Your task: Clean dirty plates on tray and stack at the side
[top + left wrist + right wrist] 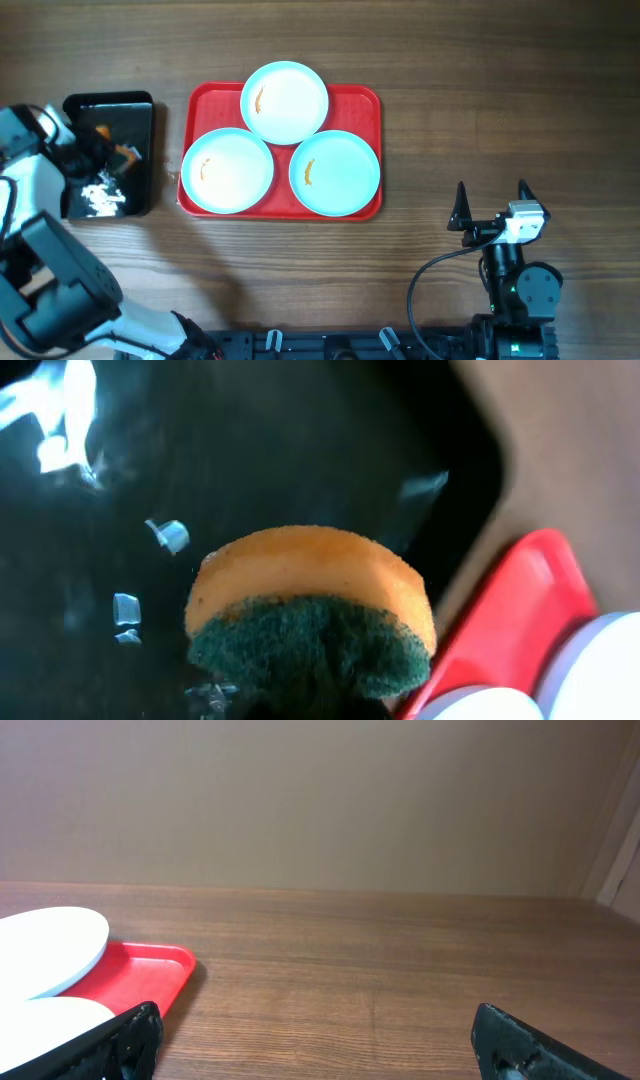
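Observation:
Three pale aqua plates, each with an orange smear, lie on the red tray [205,100]: one at the back [285,100], one front left [228,170], one front right [335,172]. My left gripper [115,155] is over the black tray [140,105], shut on an orange sponge with a green scouring side [310,590]; its fingertips are hidden under the sponge. My right gripper [490,205] is open and empty above the table, right of the red tray. The right wrist view shows its fingers [315,1040], the tray corner [150,970] and two plate rims.
The black tray stands left of the red tray and shows white light glare [100,197] at its front. The left wrist view shows the red tray corner [520,610] and plate rims [610,660] to the right.

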Tool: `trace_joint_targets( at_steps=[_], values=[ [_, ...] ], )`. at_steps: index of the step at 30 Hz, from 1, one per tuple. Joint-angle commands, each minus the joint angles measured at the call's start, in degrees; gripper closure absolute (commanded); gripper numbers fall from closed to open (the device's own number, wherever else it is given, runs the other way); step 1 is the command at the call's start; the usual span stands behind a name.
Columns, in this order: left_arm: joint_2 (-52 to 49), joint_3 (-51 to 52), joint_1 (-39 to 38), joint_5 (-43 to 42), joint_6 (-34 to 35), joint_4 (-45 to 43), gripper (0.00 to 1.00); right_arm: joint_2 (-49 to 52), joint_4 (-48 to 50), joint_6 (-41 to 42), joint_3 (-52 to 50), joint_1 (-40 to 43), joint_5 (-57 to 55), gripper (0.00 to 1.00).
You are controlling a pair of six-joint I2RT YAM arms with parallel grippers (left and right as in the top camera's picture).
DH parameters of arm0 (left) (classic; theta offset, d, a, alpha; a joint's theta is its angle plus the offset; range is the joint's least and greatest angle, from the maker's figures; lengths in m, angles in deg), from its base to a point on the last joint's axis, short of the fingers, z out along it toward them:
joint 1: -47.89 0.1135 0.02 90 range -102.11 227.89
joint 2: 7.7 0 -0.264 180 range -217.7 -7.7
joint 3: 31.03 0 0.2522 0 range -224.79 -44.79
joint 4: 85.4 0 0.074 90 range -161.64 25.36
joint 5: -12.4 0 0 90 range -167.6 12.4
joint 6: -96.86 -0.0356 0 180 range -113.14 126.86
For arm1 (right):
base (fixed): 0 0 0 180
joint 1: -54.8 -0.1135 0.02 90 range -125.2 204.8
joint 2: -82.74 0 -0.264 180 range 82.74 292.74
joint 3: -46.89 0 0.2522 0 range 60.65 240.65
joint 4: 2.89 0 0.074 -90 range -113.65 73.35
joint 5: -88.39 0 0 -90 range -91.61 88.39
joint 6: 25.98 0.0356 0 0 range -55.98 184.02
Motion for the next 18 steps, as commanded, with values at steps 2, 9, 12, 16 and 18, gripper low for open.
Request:
trace_joint_targets(
  at_steps=[2,9,12,16,18],
  values=[
    [1.7,0.0,0.6,-11.9,-1.3,-4.5,0.96,-0.5,0.1,-1.0,-0.1,0.4,-0.6,0.00],
    [8.9,0.0,2.0,-29.9,3.5,-15.6,0.96,-0.5,0.1,-1.0,-0.1,0.4,-0.6,0.00],
    [12.3,0.0,2.2,-32.5,4.8,-19.7,0.96,-0.5,0.1,-1.0,-0.1,0.4,-0.6,0.00],
    [14.9,0.0,2.2,-32.1,4.7,-21.1,0.96,-0.5,0.1,-1.0,-0.1,0.4,-0.6,0.00],
    [15.0,0.0,2.2,-31.6,4.5,-21.0,0.96,-0.5,0.1,-1.0,-0.1,0.4,-0.6,0.00]
  ],
)
